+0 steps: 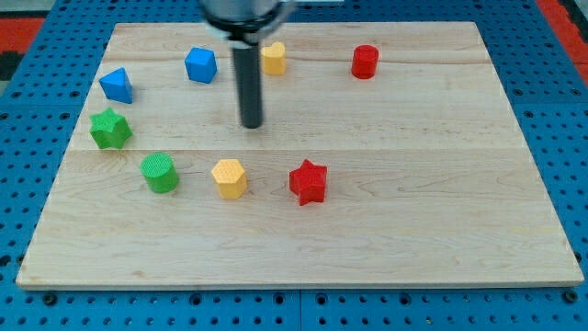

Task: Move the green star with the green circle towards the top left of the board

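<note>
- Standing on bare wood, my tip (252,124) sits in the upper middle of the frame, touching no block.
- No jaws exist on this rod, so nothing can be apart, together or clamped; it can only push.
- The green star (110,129) lies at the left edge of the tabletop (441,202), at about the tip's height in the frame.
- The green circle (160,172) sits just below and right of the star, close but apart from it.
- From the tip, both green blocks lie to the left, the circle lower left.
- The top left corner is above the star, so I judge the tip must get to the lower right of the circle and push up-left.
- The blue triangle (117,85) sits right above the star, and may get in the way.
</note>
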{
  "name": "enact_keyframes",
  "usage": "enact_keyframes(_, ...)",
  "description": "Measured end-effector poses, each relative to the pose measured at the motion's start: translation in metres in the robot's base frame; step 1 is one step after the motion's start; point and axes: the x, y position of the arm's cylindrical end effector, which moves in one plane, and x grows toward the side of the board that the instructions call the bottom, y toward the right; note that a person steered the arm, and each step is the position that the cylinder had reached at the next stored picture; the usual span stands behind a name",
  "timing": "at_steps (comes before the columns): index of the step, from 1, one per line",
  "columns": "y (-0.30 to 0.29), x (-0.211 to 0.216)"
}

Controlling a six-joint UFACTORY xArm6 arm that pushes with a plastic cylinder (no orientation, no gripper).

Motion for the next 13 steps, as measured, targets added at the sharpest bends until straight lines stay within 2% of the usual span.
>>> enact_keyframes(1, -0.014, 0.035)
enact_keyframes(2, -0.045, 0.043)
enact_keyframes(3, -0.028, 0.072)
enact_keyframes(5, -0.077, 0.094)
enact_keyframes(6, -0.105, 0.094)
enact_keyframes(9, -0.144, 0.059)
enact_keyframes(10, -0.15, 0.061)
enact_keyframes(11, -0.163, 0.091)
enact_keyframes(12, -0.203, 0.094)
enact_keyframes(13, -0.21, 0.056)
